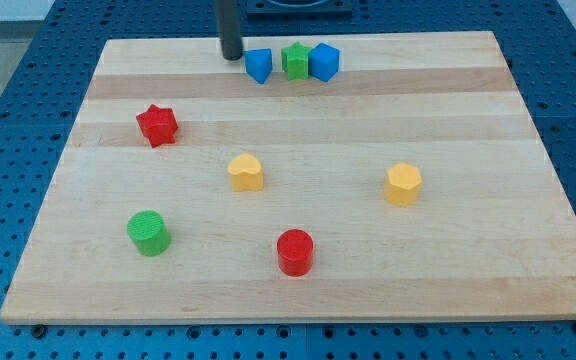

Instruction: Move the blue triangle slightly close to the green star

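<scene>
A pale wooden board [298, 270] with lengthwise grain stripes lies on a blue perforated table [8, 150] that shows on every side of it; a dark piece of equipment sits beyond the board's top edge.

The blue triangle [258, 66] stands near the board's top edge, a little toward the view's left of centre. Just beside it on the view's right is the green star [295, 60], a narrow gap between them as far as I can tell. The star in turn touches, or very nearly touches, a blue block [324, 62] on its right, whose shape looks like a cube or hexagon; I cannot tell which.

Farther out, a red star [156, 125] sits toward the board's left edge. A yellow heart-like block [246, 172] lies near the middle, and a yellow hexagonal block [403, 184] toward the right edge. A green cylinder [149, 233] stands nearer the bottom left corner, and a red cylinder [295, 251] near the bottom edge at centre.

The dark rod comes down upright from the view's top. My tip [231, 56] rests on the board close to the top edge, just beside the blue triangle on its left, slightly apart from it. The rod carries no jaws, so there is nothing open or closed to report.
</scene>
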Controlling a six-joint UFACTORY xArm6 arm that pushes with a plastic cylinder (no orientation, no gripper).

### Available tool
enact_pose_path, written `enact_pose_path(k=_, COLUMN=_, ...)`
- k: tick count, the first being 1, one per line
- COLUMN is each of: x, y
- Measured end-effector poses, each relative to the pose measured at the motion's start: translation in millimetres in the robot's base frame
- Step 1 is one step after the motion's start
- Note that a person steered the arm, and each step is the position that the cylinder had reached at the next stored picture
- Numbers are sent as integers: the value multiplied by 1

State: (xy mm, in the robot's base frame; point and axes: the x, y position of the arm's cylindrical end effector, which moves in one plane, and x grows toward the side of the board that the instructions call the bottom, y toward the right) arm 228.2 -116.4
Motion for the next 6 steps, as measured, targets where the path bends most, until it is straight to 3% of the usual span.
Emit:
enact_pose_path(k=2, x=39, y=-14)
enact_pose_path(k=3, x=50, y=16)
enact_pose_path(k=6, x=51, y=47)
